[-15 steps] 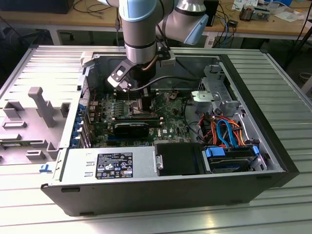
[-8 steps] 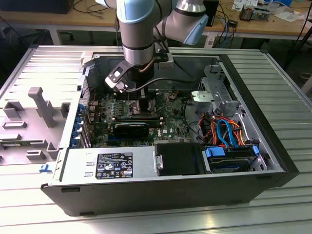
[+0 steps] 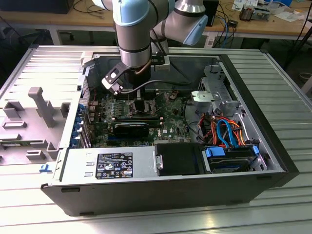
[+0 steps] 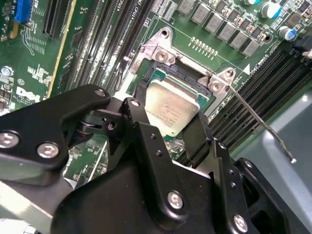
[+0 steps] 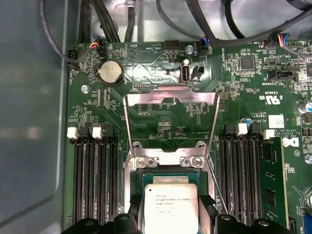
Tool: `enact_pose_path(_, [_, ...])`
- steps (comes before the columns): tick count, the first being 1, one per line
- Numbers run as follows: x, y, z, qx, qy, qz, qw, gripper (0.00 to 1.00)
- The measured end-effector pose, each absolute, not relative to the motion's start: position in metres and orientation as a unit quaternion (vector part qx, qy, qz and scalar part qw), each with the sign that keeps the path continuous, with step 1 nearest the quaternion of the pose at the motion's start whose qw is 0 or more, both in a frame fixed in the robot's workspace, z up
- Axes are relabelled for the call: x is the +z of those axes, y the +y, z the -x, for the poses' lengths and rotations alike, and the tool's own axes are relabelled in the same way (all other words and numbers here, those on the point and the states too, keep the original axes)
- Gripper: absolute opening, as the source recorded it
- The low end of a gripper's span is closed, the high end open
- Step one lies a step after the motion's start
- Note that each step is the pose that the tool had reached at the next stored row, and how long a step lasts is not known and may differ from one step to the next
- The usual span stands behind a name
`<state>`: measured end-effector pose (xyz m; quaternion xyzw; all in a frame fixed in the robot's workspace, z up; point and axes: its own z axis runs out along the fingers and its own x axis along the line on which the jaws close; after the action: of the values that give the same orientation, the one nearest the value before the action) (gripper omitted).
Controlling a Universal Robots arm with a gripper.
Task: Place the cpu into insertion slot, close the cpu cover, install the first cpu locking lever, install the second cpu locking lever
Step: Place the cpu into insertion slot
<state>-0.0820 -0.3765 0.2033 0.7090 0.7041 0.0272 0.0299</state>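
Observation:
The cpu (image 5: 170, 202) is a flat silver square sitting in or just over the insertion slot (image 5: 168, 174), whose silver rim and dark edge show around it on the green board. My gripper (image 5: 170, 217) straddles the cpu, with one black finger (image 4: 140, 117) against each of two opposite edges, shut on it. The cpu cover (image 5: 170, 94) is swung open, its thin silver frame lying back from the slot. A thin wire locking lever (image 4: 258, 122) sticks out raised beside the slot. In the exterior view my gripper (image 3: 140, 105) reaches down into the open computer case.
Long black memory slots (image 5: 95, 175) flank the socket on both sides. A coin battery (image 5: 110, 72) and black cables (image 5: 97, 19) lie beyond the cover. In the exterior view a black fan shroud (image 3: 178, 158), blue and orange cables (image 3: 224, 131) and the case walls (image 3: 258, 112) surround the board.

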Motion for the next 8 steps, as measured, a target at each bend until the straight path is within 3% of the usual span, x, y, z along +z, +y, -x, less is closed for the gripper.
enact_pose_path(8, [0.2030, -0.3765, 0.0820, 0.027, 0.704, -0.709, 0.030, 0.54])
